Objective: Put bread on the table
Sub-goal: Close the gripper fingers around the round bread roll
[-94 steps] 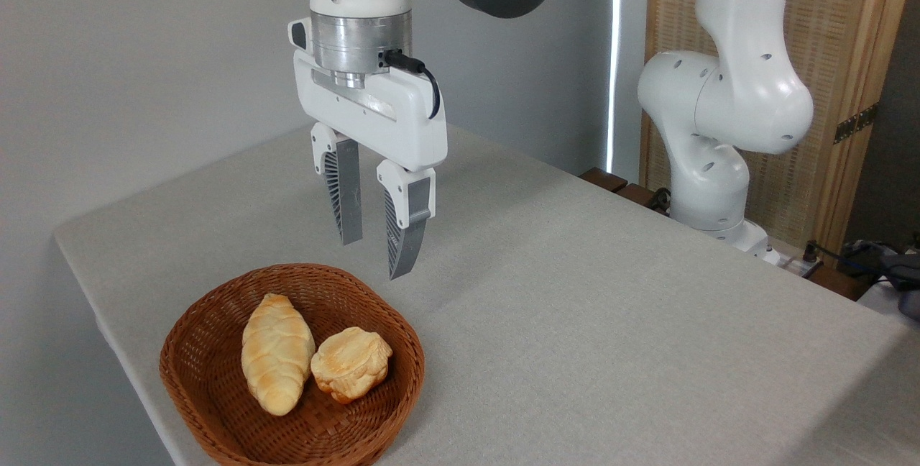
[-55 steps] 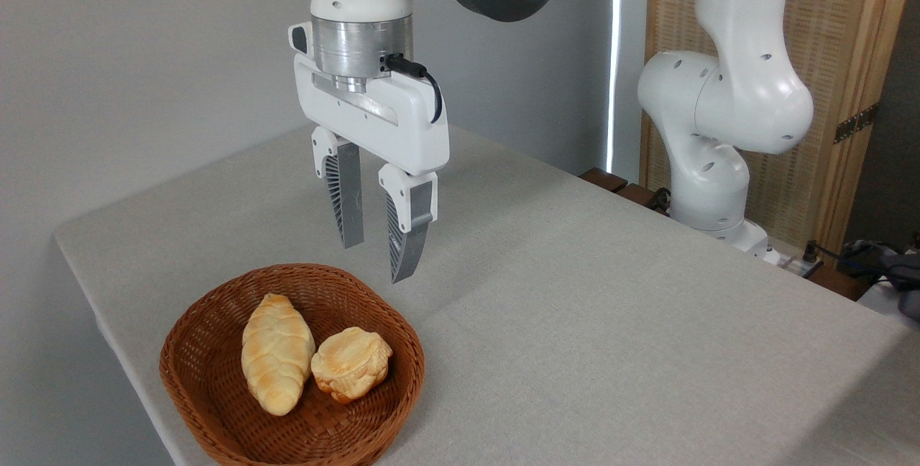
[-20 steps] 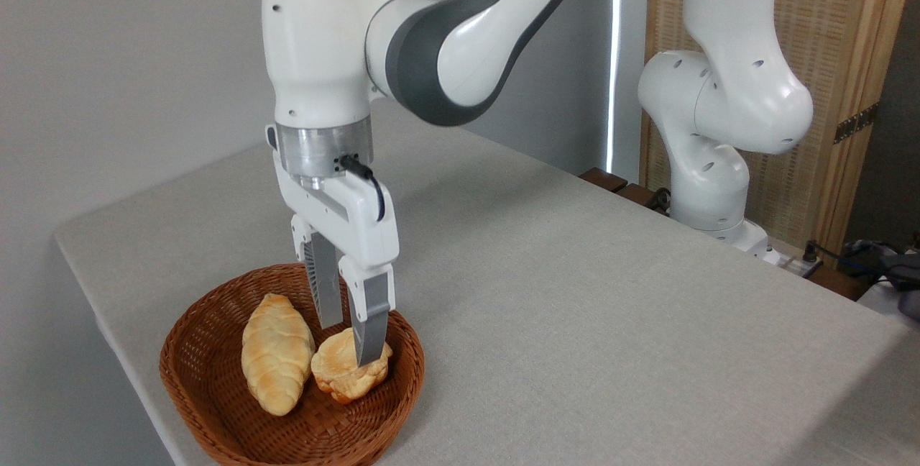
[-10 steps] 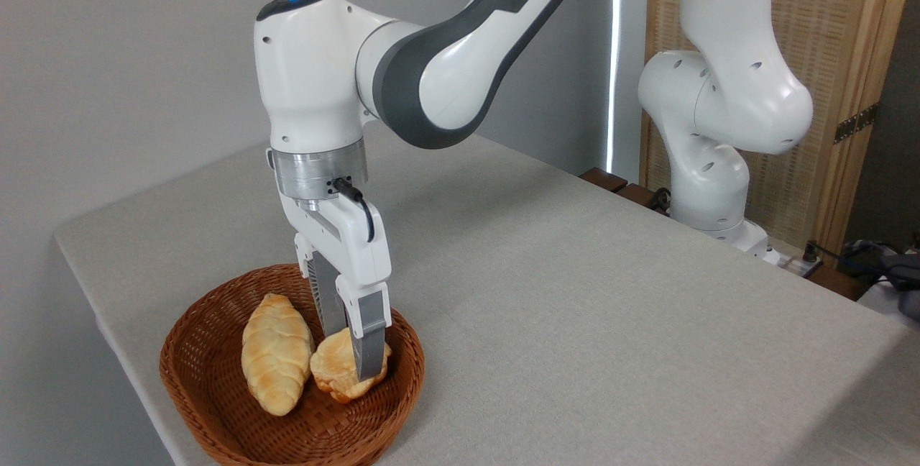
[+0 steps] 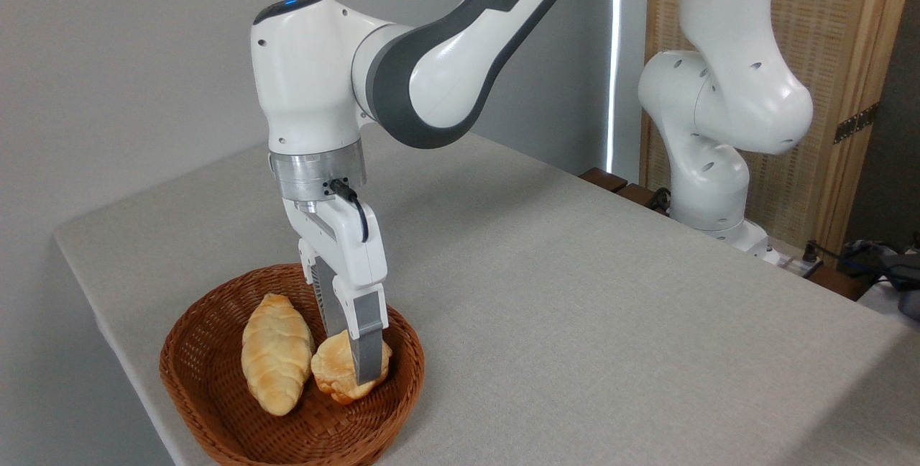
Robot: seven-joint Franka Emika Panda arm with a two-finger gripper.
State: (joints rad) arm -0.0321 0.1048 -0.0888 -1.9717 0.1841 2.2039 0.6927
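One wicker basket sits at the near left corner of the table, and it holds two baked pieces: one long braided loaf on the left and one small round bread touching it on the right. The single gripper reaches down into the basket, its two fingers set on either side of the bread with the near finger against its front; whether they press it firmly cannot be told. The bread lies in the basket.
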